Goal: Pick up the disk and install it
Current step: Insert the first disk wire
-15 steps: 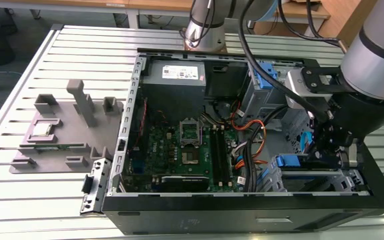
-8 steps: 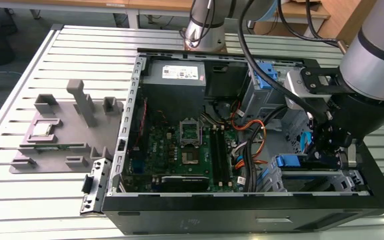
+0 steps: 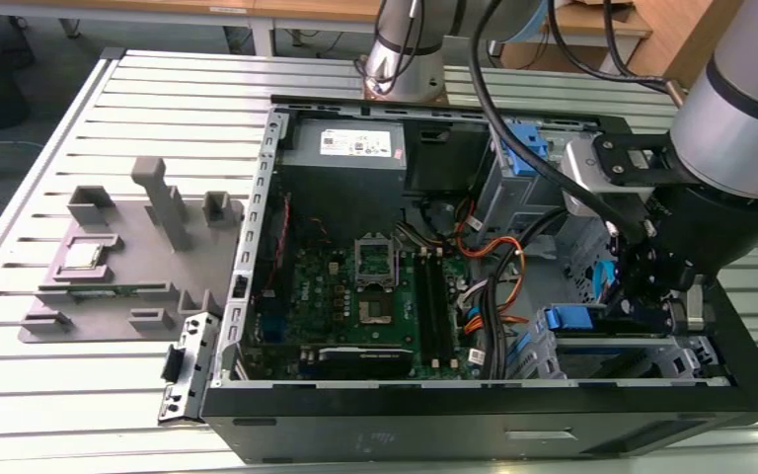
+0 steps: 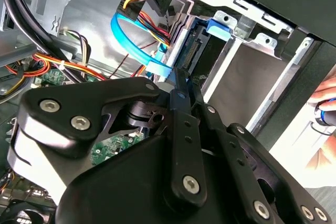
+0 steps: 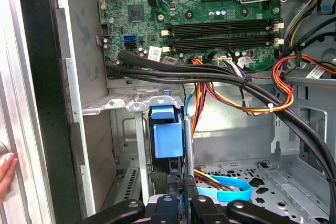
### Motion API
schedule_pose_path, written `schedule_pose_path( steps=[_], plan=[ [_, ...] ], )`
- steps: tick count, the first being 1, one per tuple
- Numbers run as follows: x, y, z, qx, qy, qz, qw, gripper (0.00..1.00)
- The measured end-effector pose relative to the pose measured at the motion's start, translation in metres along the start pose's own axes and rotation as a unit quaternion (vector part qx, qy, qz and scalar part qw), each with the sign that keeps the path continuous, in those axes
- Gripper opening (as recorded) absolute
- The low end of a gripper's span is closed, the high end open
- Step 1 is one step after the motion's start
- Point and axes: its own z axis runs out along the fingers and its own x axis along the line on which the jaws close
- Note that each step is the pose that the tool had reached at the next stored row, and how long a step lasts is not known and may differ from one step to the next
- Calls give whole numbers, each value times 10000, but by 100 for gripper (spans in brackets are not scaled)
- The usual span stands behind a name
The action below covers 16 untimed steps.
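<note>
The disk sits on edge in the drive bay at the case's front corner, on the exterior view's right; its blue handle end (image 3: 571, 318) (image 5: 168, 139) (image 4: 219, 27) sticks out of the metal cage. My gripper (image 3: 640, 301) (image 5: 179, 187) (image 4: 181, 85) hangs just above that bay. Its two black fingers are nearly shut, their tips close behind the blue handle. The silver body of the disk is hidden inside the cage.
The open black computer case (image 3: 485, 415) lies on a slatted table. Inside it are the motherboard (image 3: 352, 296), a grey power-supply box (image 3: 352, 146), a blue bracket (image 3: 524, 148), cable bundles (image 5: 220, 74) and a blue flat cable (image 5: 231, 187). A grey fixture (image 3: 129, 247) stands outside the case. A person's hand (image 4: 323, 108) rests by the case.
</note>
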Motion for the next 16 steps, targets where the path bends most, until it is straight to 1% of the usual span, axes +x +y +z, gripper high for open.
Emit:
schedule_pose_path(
  steps=[2, 3, 6, 10, 11, 15, 16],
  plan=[
    [0, 0, 0, 0, 1, 0, 10000, 17],
    [0, 0, 0, 0, 2, 0, 10000, 23],
    [0, -1, -10, 0, 2, 0, 10000, 23],
    [-2, -15, -102, -1, 0, 1, 10000, 23],
    [-3, -19, -115, -1, -1, 1, 10000, 23],
    [-3, -20, -116, -6, -3, 1, 10000, 23],
    [-3, -22, -115, -37, 1, 1, 10000, 23]
  ],
)
